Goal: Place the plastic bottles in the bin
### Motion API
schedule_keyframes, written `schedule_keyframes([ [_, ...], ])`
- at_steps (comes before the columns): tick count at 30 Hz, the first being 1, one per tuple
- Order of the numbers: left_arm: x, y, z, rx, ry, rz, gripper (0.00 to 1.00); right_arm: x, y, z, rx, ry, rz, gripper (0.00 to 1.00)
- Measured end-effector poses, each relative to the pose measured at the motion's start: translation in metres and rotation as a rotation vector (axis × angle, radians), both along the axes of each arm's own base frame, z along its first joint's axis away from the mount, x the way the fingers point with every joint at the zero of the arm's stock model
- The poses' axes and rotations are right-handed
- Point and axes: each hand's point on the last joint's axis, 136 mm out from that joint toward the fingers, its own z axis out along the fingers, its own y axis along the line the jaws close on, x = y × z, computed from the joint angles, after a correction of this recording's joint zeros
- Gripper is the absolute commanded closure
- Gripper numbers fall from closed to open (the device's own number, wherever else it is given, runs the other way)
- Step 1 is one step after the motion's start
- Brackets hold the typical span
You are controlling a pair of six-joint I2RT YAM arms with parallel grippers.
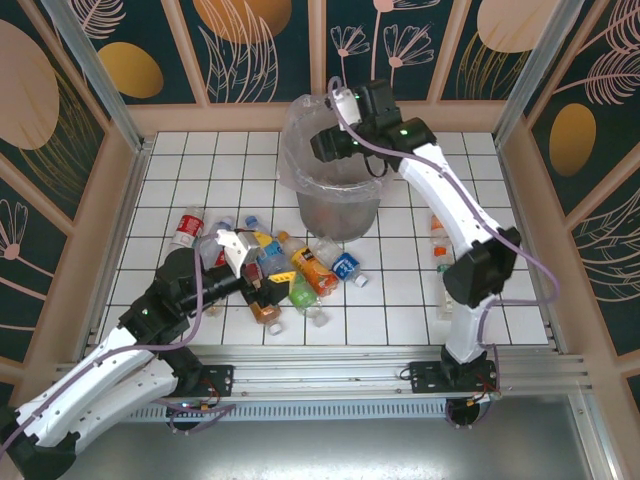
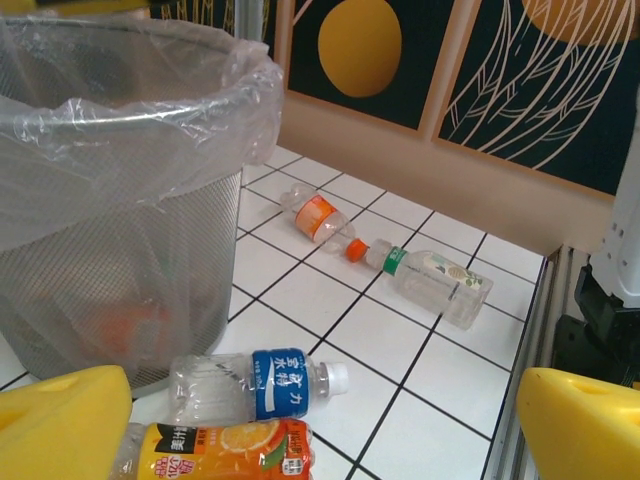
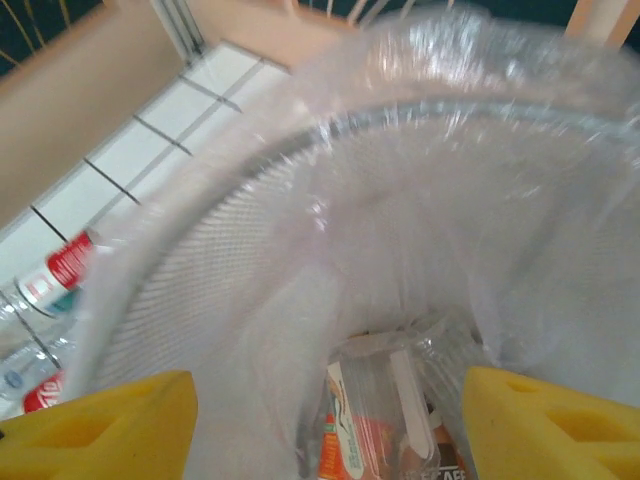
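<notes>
Bright, even light, soft shadows; right wrist view blurred (glare whitens the bin [image 3: 330,180]).

White tiled counter [image 1: 400,200] with dark grout, boxed left, right and far by dark walls [image 1: 250,40] bearing orange discs and pale leaves; metal rail [image 1: 330,362] near.

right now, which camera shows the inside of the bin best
The right wrist view: it looks down into the bin at a bottle inside. The top view shows its rim and wall from above; the left wrist view shows its mesh side.
</notes>
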Motion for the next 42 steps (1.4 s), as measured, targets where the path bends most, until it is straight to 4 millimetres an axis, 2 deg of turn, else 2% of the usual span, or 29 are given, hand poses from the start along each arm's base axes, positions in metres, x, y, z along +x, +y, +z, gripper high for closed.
schedule_keyframes([
  [4, -0.001, 0.0, 0.001, -0.002, -0.001, -0.004, 0.02, -0.028, -0.017, 0.034, 0.071, -0.075, -0.02, 0.29],
  [7, -0.002, -0.002, 0.0, -0.001, 0.003, -0.016, 0.01, -0.046, -0.032, 0.043, 0.112, -0.109, -0.055, 0.29],
  [13, -0.005, -0.006, 0.003, -0.012, 0.0, -0.05, 0.02, -0.076, -0.068, 0.037, 0.157, -0.128, -0.171, 0.27],
  [19, 0.006, -0.019, 0.009, -0.011, 0.021, -0.056, 0.02, -0.102, -0.104, 0.025, 0.185, -0.137, -0.296, 0.26],
  [25, 0.023, -0.043, 0.024, -0.01, 0.049, -0.095, 0.02, -0.124, -0.14, -0.008, 0.198, -0.101, -0.441, 0.24],
  [32, 0.032, -0.067, 0.033, -0.009, 0.065, -0.167, 0.01, -0.148, -0.172, -0.075, 0.195, 0.01, -0.587, 0.24],
  [38, 0.029, -0.073, 0.026, 0.007, 0.067, -0.214, 0.01, -0.156, -0.191, -0.131, 0.168, 0.114, -0.703, 0.23],
  [42, 0.027, -0.074, 0.024, 0.005, 0.056, -0.23, 0.01, -0.156, -0.208, -0.157, 0.155, 0.165, -0.779, 0.23],
])
